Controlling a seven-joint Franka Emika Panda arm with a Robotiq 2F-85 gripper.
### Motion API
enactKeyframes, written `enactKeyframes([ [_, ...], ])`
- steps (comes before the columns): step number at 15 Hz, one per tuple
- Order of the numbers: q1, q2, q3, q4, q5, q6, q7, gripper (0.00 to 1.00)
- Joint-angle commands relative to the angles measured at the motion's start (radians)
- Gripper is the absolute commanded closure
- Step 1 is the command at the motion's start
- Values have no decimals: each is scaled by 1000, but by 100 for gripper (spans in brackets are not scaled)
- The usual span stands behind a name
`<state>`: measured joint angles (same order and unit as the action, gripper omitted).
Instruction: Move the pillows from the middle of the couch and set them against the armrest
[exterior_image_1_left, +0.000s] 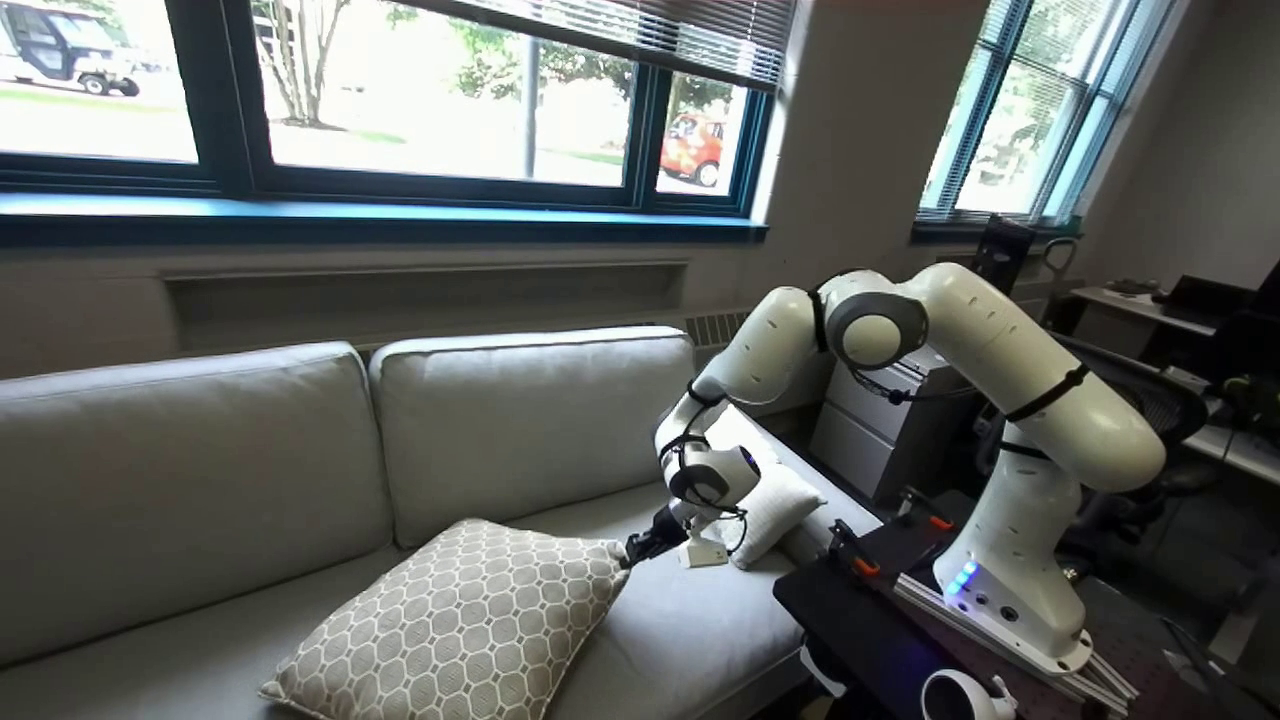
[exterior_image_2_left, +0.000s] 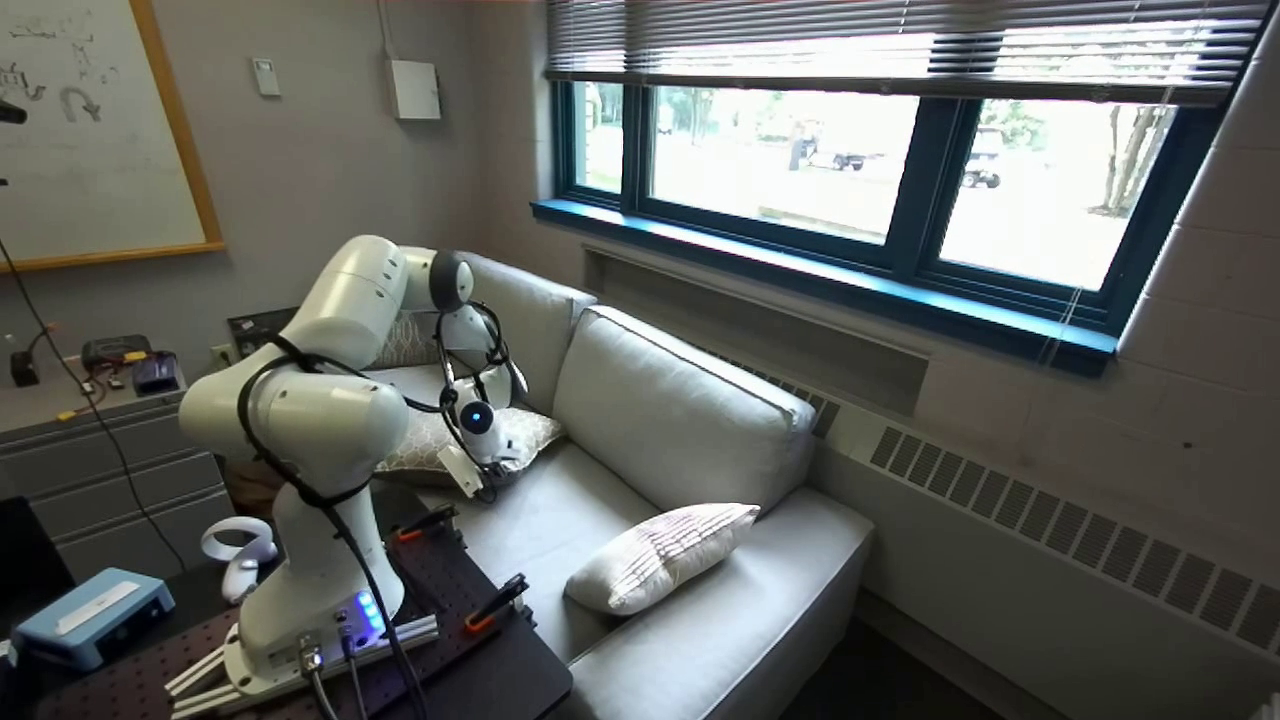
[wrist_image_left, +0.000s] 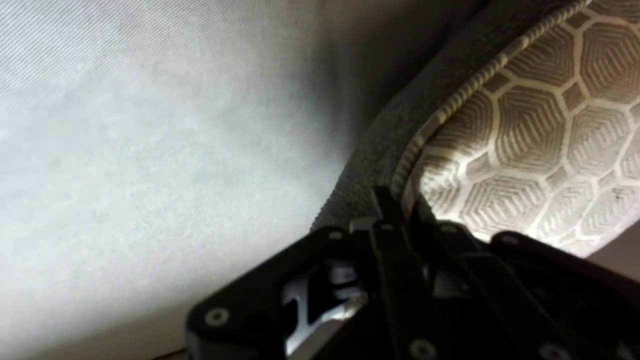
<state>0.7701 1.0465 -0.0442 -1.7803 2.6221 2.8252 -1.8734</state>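
Note:
A large tan pillow with a white honeycomb pattern (exterior_image_1_left: 470, 620) lies tilted on the couch seat (exterior_image_1_left: 660, 640). It also shows in an exterior view (exterior_image_2_left: 410, 455), partly behind the arm, and in the wrist view (wrist_image_left: 525, 150). My gripper (exterior_image_1_left: 628, 556) is at the pillow's corner nearest the robot. In the wrist view the fingers (wrist_image_left: 404, 207) are closed on the piped corner. A smaller white pillow (exterior_image_2_left: 665, 560) leans against the armrest (exterior_image_2_left: 740, 625); in an exterior view it is partly behind the wrist (exterior_image_1_left: 780, 505). The fingertips are hidden in an exterior view.
Two back cushions (exterior_image_1_left: 530, 420) stand behind the seat. Another patterned pillow (exterior_image_2_left: 405, 345) shows at the couch's far end, partly behind the arm. The robot's dark table (exterior_image_2_left: 500, 660) with orange-tipped clamps (exterior_image_2_left: 495, 603) stands close to the couch front. A white hand controller (exterior_image_2_left: 240, 555) lies there.

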Motion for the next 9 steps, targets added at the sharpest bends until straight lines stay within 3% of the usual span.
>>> enactKeyframes([
  [1, 185, -197, -191, -182, -6, 87, 140, 96],
  [6, 428, -358, -400, -310, -10, 295, 342, 96],
  [9, 516, -463, -441, -412, -113, 396, 492, 96],
])
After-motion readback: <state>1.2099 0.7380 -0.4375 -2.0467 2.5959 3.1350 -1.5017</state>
